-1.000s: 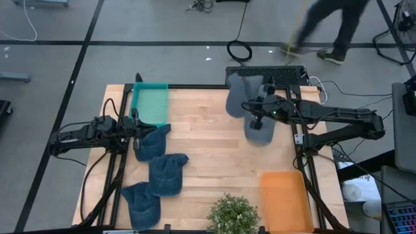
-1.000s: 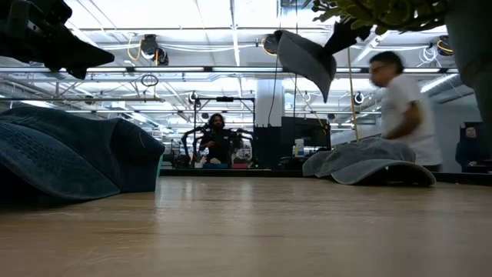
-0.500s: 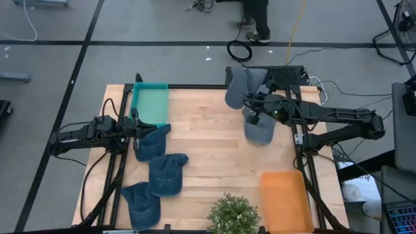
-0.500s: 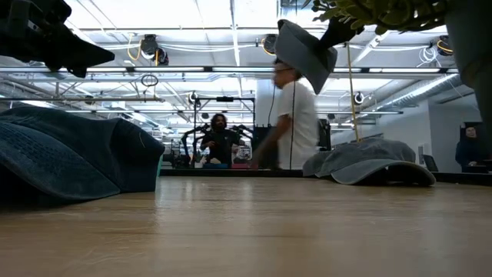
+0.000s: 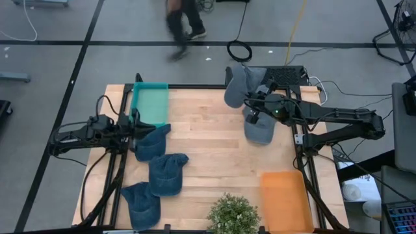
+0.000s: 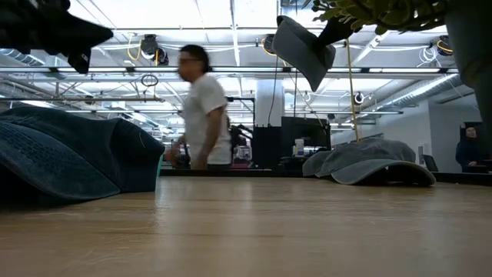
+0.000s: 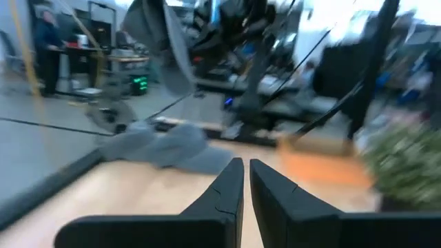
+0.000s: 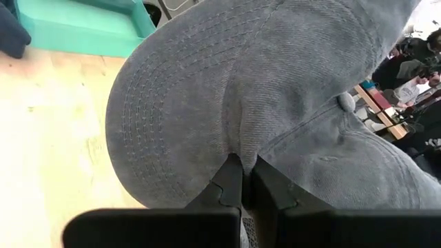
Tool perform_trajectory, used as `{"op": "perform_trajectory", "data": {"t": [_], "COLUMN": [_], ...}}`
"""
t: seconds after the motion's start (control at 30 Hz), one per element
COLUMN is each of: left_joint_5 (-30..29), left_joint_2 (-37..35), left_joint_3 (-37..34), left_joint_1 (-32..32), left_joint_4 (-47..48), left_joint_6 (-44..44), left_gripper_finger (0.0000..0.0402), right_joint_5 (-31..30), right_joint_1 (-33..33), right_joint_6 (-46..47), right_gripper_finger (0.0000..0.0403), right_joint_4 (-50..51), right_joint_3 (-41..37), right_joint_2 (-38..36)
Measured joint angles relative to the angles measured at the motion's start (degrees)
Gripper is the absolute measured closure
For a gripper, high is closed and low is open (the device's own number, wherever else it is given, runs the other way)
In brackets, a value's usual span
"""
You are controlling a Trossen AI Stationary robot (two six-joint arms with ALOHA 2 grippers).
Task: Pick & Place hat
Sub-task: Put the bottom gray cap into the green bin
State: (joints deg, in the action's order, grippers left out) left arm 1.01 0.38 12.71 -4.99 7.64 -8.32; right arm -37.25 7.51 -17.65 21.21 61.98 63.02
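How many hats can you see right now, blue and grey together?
6. Three blue denim hats on the table's left. Two grey corduroy hats lie far right; another grey hat hangs from the right gripper. Others may be hidden.

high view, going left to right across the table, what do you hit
left gripper → teal bin → blue hats → plant → grey hat held up by the right gripper → orange bin

Place: robotics lab or workshop
Evidence: exposed ceiling ducts (image 6: 254, 73), floor cables (image 5: 239, 49), equipment racks (image 6: 300, 146), wooden bench (image 5: 208, 140)
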Motion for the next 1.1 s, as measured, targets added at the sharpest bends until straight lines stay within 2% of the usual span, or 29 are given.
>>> {"op": "perform_trajectory", "data": {"t": [0.33, 0.43, 0.53, 0.7, 0.93, 1.1], "left_joint_5": [0.2, -3.7, -4.7, -2.7, -7.1, -13.6], "left_joint_2": [0.1, 0.3, 0.6, 2.2, 5.5, 10.0], "left_joint_3": [0.0, 0.0, 0.0, 0.0, 0.0, 0.0], "left_joint_1": [0.0, 0.0, 0.0, 0.0, 0.0, 0.0], "left_joint_4": [-1.6, -1.9, -2.0, -3.1, -9.7, -14.5], "left_joint_6": [-1.5, -2.2, -3.2, 1.7, 1.7, -4.9], "left_gripper_finger": [0.0371, 0.0371, 0.0371, 0.0371, 0.0371, 0.0371], "right_joint_5": [0.0, 0.3, 2.9, 4.7, 4.6, 5.5], "right_joint_1": [0.0, 0.0, 0.0, 0.0, 0.0, 0.0], "right_joint_6": [0.3, 0.3, 0.3, 0.1, -1.5, -4.6], "right_gripper_finger": [0.0401, 0.0401, 0.0401, 0.0401, 0.0401, 0.0401], "right_joint_4": [0.0, 0.0, 0.0, -0.1, -0.1, 0.0], "right_joint_3": [0.0, 0.0, 0.0, 0.0, 0.0, 0.0], "right_joint_2": [0.0, 0.0, 0.0, 0.0, 0.0, 0.0]}}
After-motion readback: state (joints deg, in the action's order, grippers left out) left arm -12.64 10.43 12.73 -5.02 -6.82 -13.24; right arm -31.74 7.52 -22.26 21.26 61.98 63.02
